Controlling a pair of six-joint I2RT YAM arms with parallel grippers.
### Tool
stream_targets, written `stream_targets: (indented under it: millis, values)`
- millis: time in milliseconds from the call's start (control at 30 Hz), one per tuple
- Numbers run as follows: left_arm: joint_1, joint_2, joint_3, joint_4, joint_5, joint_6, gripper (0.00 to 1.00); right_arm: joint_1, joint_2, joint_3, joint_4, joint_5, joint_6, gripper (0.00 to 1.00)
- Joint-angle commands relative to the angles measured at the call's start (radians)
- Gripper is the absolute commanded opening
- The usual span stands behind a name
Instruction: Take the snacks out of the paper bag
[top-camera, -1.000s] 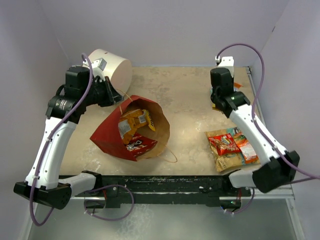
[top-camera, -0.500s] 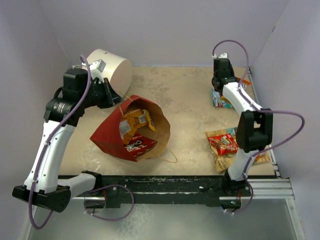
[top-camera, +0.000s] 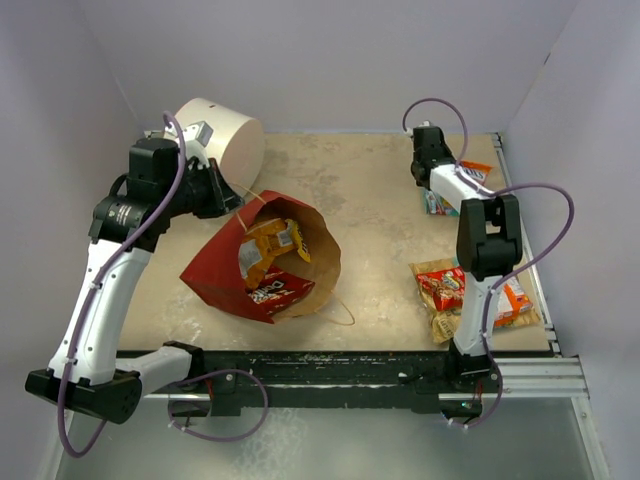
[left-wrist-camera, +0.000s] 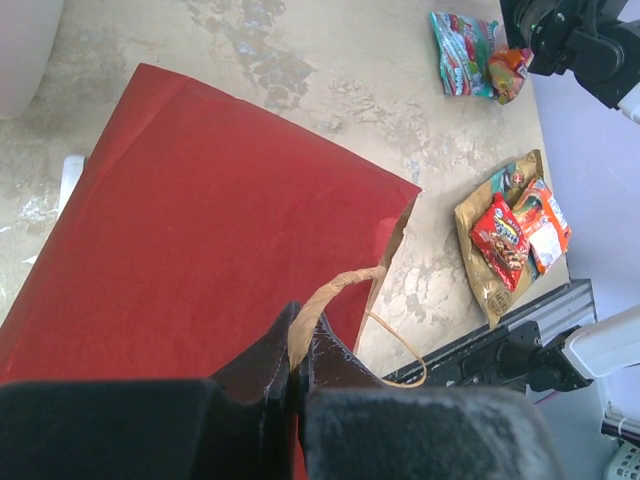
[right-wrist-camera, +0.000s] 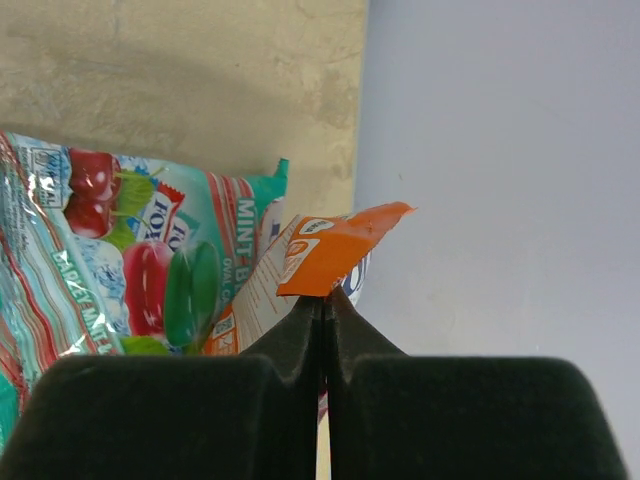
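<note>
left gripper (left-wrist-camera: 300, 372): its two black fingers are pressing together and pinching one brown handle of the paper bag (left-wrist-camera: 200, 230).
right gripper (right-wrist-camera: 323, 315): its fingers are squeezing tight on a corner of the orange packet (right-wrist-camera: 335, 255), right beside the wall (right-wrist-camera: 480, 150).
paper bag: it is lying tipped over on the left half of the table (top-camera: 370, 200). It is red outside and brown inside. Its open mouth is facing up and to the right.
packets in the bag (top-camera: 268, 245): some yellow-orange ones are sitting inside, and a red packet (top-camera: 275, 290) is lying below them near the mouth.
teal packet (right-wrist-camera: 130, 270): it is lying flat in the far right corner of the table. It is touching the orange packet, which is partly covering it.
pile of packets (top-camera: 455, 290): red, orange and tan ones are lying together on the near right side of the table, well apart from the paper bag.
other string handle (top-camera: 345, 315): it is curling on the table by the near side of the bag's mouth.
white drum (top-camera: 225, 130): it is lying on its side in the far left corner, just behind the left gripper.
</note>
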Motion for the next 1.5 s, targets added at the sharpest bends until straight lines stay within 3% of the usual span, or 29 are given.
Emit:
stream_targets:
  millis: [0, 233, 400, 500, 900, 1067, 1233, 1300, 1467]
  values:
    - [0.009, 0.009, 0.033, 0.01, -0.014, 0.03, 0.0, 0.013, 0.017, 0.099, 0.022, -0.044, 0.039, 0.0]
    - [0.009, 0.02, 0.039, 0.014, -0.004, 0.025, 0.0, 0.041, 0.083, 0.16, -0.028, -0.109, 0.184, 0.0]
    - [0.008, 0.01, 0.048, -0.01, -0.025, 0.034, 0.0, 0.047, 0.112, 0.171, -0.178, -0.161, 0.384, 0.0]
    - [0.009, 0.003, 0.052, -0.019, -0.033, 0.039, 0.0, 0.047, 0.098, 0.095, -0.124, -0.195, 0.377, 0.0]
    - [0.009, -0.007, 0.052, -0.014, -0.018, 0.032, 0.0, 0.047, 0.064, 0.107, -0.227, -0.252, 0.526, 0.0]
    - [0.009, -0.019, 0.05, -0.012, -0.014, 0.026, 0.0, 0.046, -0.055, 0.044, -0.251, -0.27, 0.588, 0.14]
    - [0.009, -0.029, 0.045, -0.007, 0.007, 0.01, 0.0, 0.047, -0.157, -0.029, -0.281, -0.279, 0.615, 0.42]
    - [0.009, -0.035, 0.039, -0.005, 0.019, 0.002, 0.0, 0.046, -0.214, -0.058, -0.28, -0.281, 0.605, 0.48]
    - [0.009, -0.053, 0.019, -0.001, 0.035, -0.015, 0.0, 0.062, -0.408, -0.143, -0.244, -0.472, 0.608, 0.63]
